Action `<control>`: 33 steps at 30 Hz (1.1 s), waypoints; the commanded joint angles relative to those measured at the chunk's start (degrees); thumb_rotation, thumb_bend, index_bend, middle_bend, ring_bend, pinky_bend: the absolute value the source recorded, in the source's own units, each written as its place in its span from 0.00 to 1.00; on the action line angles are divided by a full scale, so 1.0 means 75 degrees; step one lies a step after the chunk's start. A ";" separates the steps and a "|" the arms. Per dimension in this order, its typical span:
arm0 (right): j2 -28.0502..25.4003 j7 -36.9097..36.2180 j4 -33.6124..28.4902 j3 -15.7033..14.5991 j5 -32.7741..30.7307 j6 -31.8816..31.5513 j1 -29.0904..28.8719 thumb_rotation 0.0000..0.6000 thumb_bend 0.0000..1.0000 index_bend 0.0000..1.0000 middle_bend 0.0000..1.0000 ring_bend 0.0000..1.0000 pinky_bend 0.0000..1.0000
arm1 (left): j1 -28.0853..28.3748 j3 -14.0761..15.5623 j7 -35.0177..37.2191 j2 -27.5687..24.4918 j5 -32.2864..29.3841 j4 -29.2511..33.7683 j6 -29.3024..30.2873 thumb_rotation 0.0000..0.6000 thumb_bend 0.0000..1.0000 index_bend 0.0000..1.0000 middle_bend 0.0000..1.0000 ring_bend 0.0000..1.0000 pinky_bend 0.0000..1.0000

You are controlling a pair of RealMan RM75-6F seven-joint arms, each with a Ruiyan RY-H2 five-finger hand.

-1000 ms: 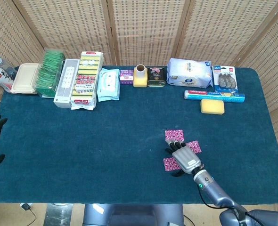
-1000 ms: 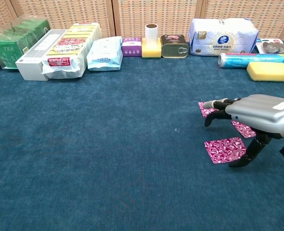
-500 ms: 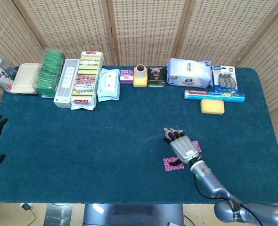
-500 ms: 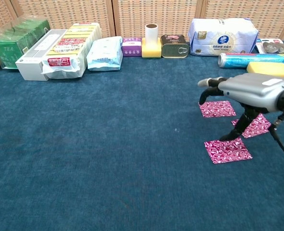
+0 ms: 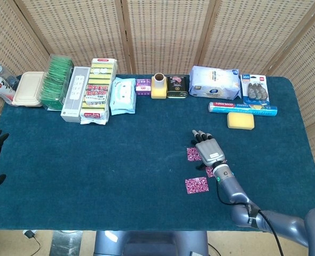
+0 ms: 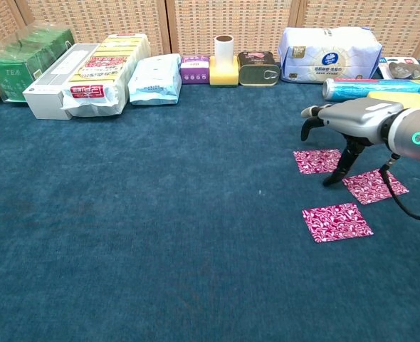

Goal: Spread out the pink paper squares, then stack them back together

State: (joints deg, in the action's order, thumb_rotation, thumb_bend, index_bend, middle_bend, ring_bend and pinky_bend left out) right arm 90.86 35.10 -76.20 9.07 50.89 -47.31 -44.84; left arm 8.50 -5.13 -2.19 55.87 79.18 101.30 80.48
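Three squares (image 6: 337,221) lie apart; thin, limp paper, so I'd pinch an edge. My right hand (image 6: 352,120) is down at the cloth, spread, empty.

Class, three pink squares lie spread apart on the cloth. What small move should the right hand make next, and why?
Probably press the right hand onto the far pink square and slide it toward the others: all three lie apart, and this hand is already down at it, holding nothing.
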 commanded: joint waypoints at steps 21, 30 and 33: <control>-0.0011 -0.0211 0.0020 -0.0006 -0.0544 0.0251 -0.0408 0.91 0.15 0.31 0.01 0.01 0.12 | 0.0012 -0.0016 -0.0042 0.0014 -0.0083 0.0000 -0.0027 1.00 0.08 0.00 0.00 0.00 0.08; -0.0135 0.0015 -0.0072 -0.0005 -0.1053 0.0323 -0.0654 0.92 0.15 0.32 0.01 0.01 0.12 | 0.0026 -0.0016 -0.0068 0.0022 -0.0087 0.0005 -0.0044 1.00 0.09 0.00 0.00 0.00 0.08; -0.0141 0.0097 -0.0063 -0.0027 -0.1252 0.0332 -0.0737 0.91 0.15 0.32 0.01 0.01 0.12 | 0.0018 -0.0016 -0.0061 0.0022 -0.0086 0.0005 -0.0027 1.00 0.09 0.00 0.00 0.00 0.08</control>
State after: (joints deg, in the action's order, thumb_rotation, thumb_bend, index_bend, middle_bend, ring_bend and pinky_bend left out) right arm 89.86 35.49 -76.69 8.97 42.06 -44.89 -50.01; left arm 8.64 -5.25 -2.65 56.04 78.54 101.34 80.27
